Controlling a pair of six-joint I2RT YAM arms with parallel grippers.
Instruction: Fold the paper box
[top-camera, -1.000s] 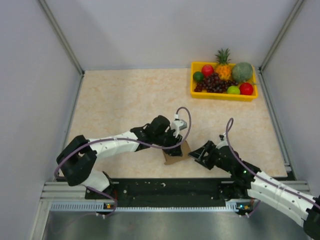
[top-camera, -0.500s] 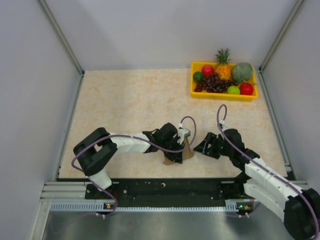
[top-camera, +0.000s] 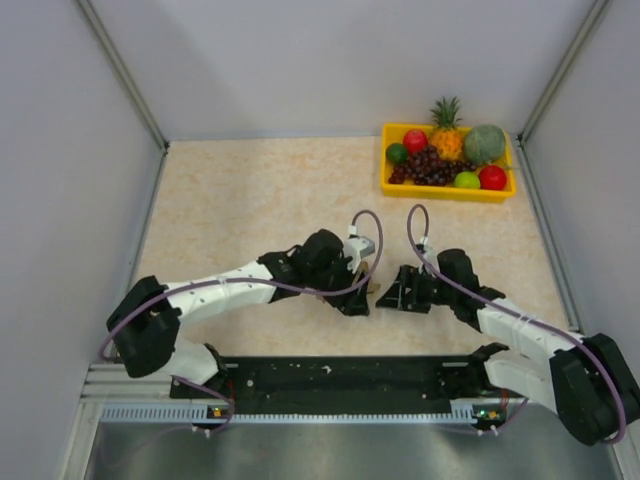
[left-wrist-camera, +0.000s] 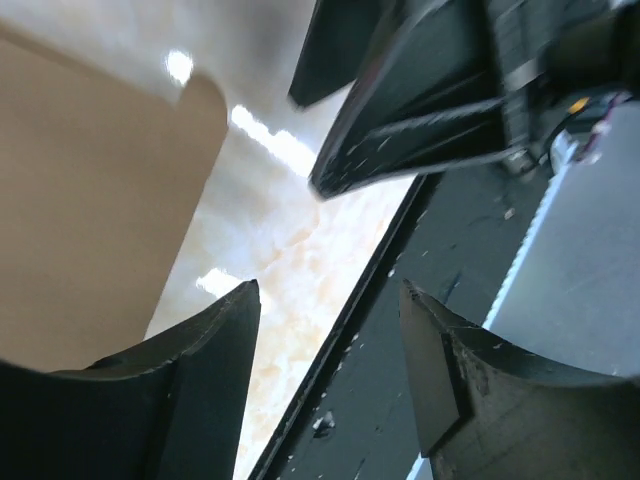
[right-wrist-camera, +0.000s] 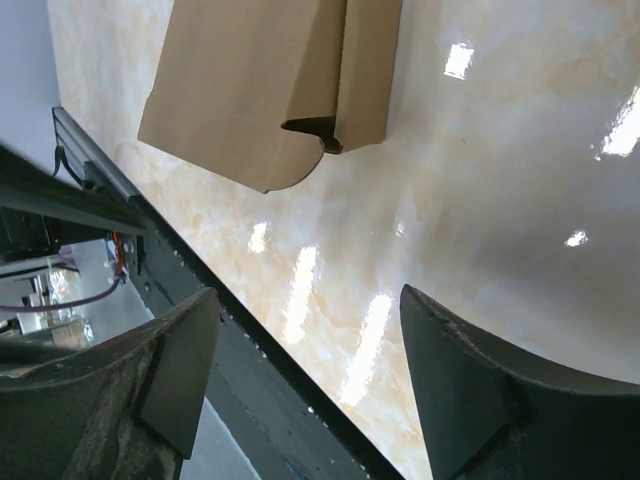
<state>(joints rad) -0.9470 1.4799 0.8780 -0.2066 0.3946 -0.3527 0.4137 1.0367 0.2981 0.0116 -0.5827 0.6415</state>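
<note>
Bright, even light falls from overhead; in the top view the shadows under both arms are faint and soft-edged. The glossy table (right-wrist-camera: 480, 150) throws back white glints. Several lie ahead of the right pincer (right-wrist-camera: 308, 300), and long pale streaks run between its fingers (right-wrist-camera: 470, 400). Ahead of the left pincer (left-wrist-camera: 328, 290), more glare patches burn out to white. Both pincers' own fingers are dark, underlit and slightly soft, being nearest the lens. The paper box (right-wrist-camera: 250, 90) ahead of the right pincer is sharp and evenly lit, with a small black shadow in its notch.
</note>
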